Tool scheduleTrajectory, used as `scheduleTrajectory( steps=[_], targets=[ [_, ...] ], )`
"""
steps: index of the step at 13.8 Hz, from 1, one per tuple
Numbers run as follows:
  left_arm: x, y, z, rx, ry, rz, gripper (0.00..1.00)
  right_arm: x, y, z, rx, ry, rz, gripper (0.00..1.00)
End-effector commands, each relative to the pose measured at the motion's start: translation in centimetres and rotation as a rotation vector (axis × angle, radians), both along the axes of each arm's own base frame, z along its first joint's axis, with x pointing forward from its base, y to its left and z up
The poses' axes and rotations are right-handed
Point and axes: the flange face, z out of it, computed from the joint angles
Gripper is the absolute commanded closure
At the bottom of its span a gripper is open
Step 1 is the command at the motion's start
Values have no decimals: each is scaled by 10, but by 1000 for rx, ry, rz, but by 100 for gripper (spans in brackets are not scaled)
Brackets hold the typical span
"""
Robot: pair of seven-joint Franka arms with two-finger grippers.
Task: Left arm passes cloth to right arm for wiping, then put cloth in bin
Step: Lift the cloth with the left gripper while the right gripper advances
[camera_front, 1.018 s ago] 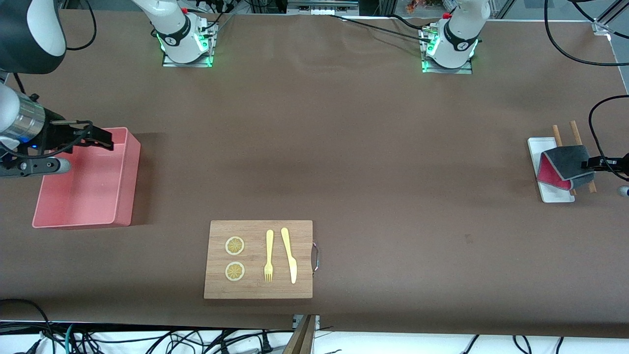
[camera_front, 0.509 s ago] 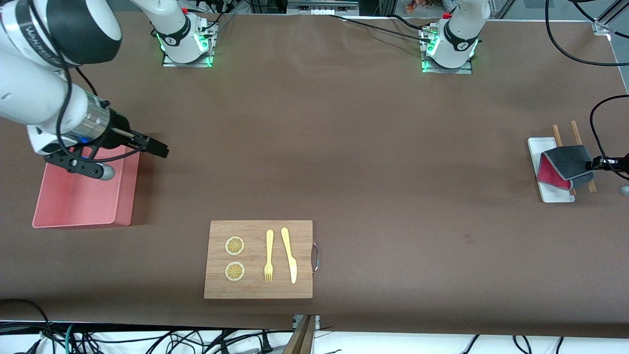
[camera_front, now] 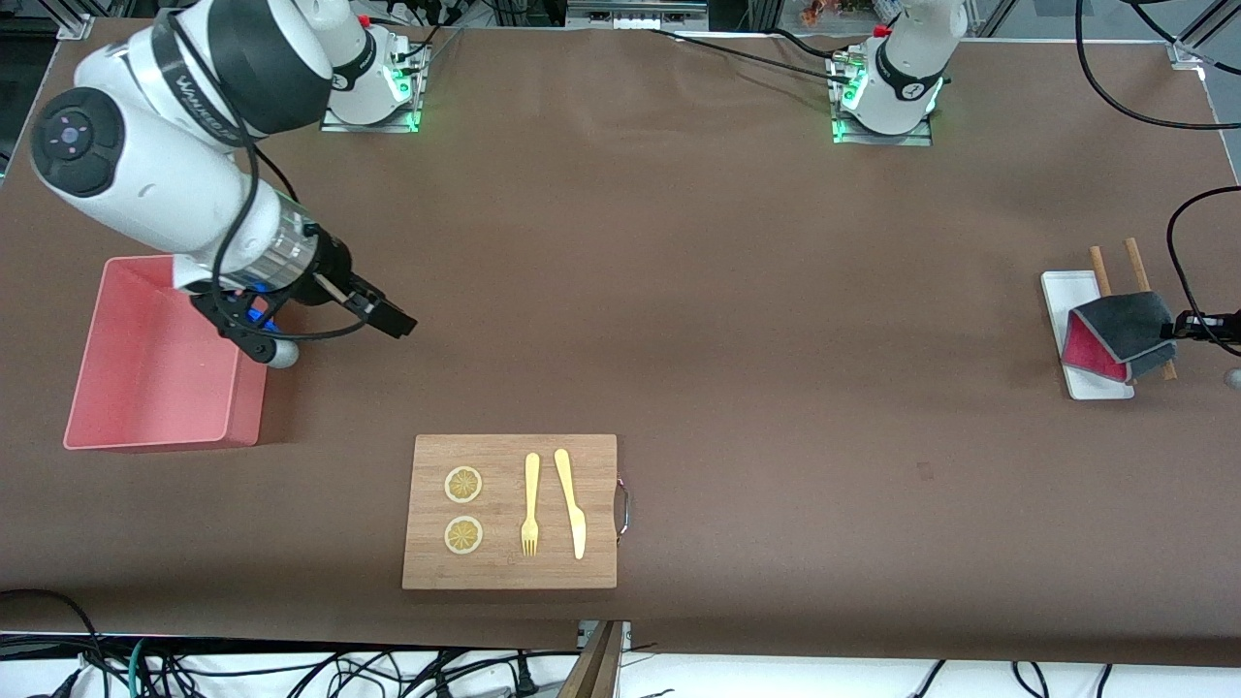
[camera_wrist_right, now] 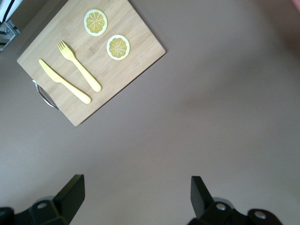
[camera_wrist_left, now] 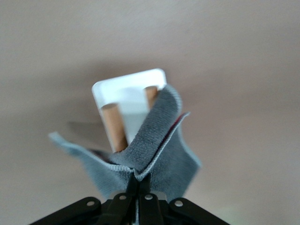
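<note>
Cloth (camera_front: 1115, 333) is at the left arm's end of the bench (camera_front: 737, 291), draped over a small white tray (camera_front: 1069, 291) and two wooden sticks (camera_front: 1098, 264). Dark grey side faces up, crimson side shows along the lower fold toward the bench middle. In the left wrist view the grey fabric is bunched and peaked, with a thin red edge peeking out. Left gripper (camera_wrist_left: 138, 185) has its fingers closed on the cloth's edge, pinching a fold over the tray.

Right gripper (camera_front: 393, 318) hovers over bare bench just beside the bin (camera_front: 155, 427), fingers (camera_wrist_right: 70, 192) spread wide open, holding nothing. Bin is salmon pink, at the right arm's end.

Cutting board (camera_front: 511, 572) sits nearer the front camera, carrying two lemon slices (camera_front: 463, 484), a yellow fork (camera_front: 530, 504) and a yellow knife (camera_front: 570, 502).
</note>
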Motion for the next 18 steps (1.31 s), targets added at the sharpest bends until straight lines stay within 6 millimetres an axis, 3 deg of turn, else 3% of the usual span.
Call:
scheduleTrajectory(
  steps=[1, 3, 4, 5, 8, 9, 12, 14, 18],
  targets=[
    [36, -69, 30, -31, 3, -57, 100, 0, 11, 3, 24, 14, -105, 0],
    [53, -138, 57, -51, 61, -59, 100, -3, 22, -1, 41, 37, -125, 0],
    [62, -183, 70, -61, 88, -89, 100, -2, 26, -1, 77, 42, -150, 0],
    [66, -234, 78, -73, 120, -111, 100, 0, 32, -4, 109, 50, -173, 0],
    [73, -357, 88, -194, 144, -66, 100, -2, 51, -11, 146, 84, -236, 0],
    [71, -404, 89, -286, 154, -80, 100, -5, 58, -12, 145, 87, -235, 0],
    [62, -519, 106, -397, 243, 137, 100, -5, 67, -20, 147, 104, -269, 1],
    [50, -601, 124, -525, 299, 230, 100, -9, 90, -31, 153, 96, -269, 1],
    [53, -709, 123, -843, 284, 474, 100, -9, 114, -45, 171, 69, -279, 0]
  ],
)
